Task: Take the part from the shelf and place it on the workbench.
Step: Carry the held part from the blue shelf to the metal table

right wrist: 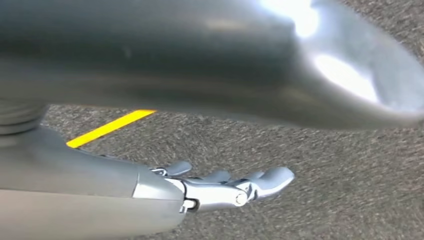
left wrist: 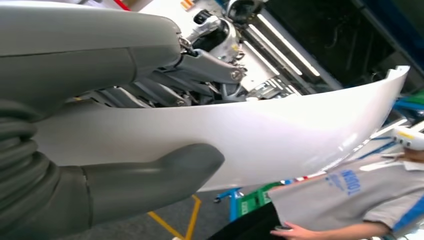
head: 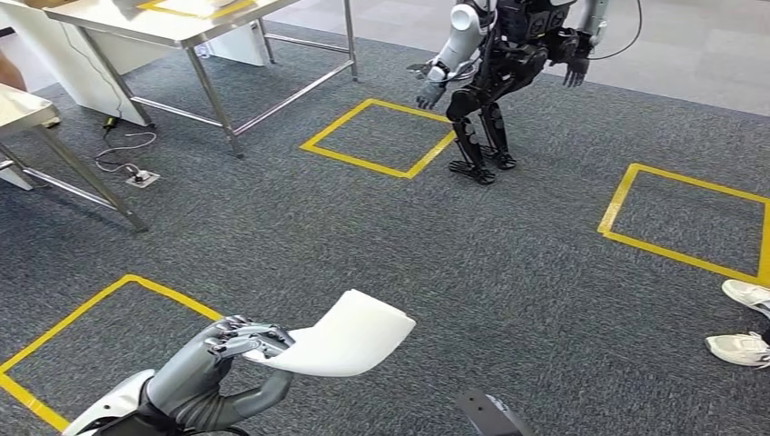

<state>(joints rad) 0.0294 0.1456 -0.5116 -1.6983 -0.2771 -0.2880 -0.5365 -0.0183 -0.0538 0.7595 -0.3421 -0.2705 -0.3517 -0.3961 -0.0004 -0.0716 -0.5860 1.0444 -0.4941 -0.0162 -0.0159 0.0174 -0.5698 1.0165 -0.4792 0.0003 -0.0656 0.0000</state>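
A curved white panel part (head: 350,334) hangs low in the head view, over the grey carpet. My left hand (head: 218,363) grips its near edge, fingers over the top and thumb underneath. Close up, the left wrist view has the thick grey thumb (left wrist: 165,172) pressed against the white part (left wrist: 280,135), with the darker fingers on its other face. My right hand (right wrist: 227,187) hangs over the carpet in the right wrist view, fingers stretched out and holding nothing. A steel workbench (head: 136,23) stands at the far left.
Another humanoid robot (head: 504,73) stands ahead beside a yellow floor square (head: 381,136). More yellow squares lie at right (head: 690,218) and near left (head: 82,318). A second steel table (head: 23,113) and a floor cable (head: 127,159) are at left. A person's white shoes (head: 745,322) are at the right edge.
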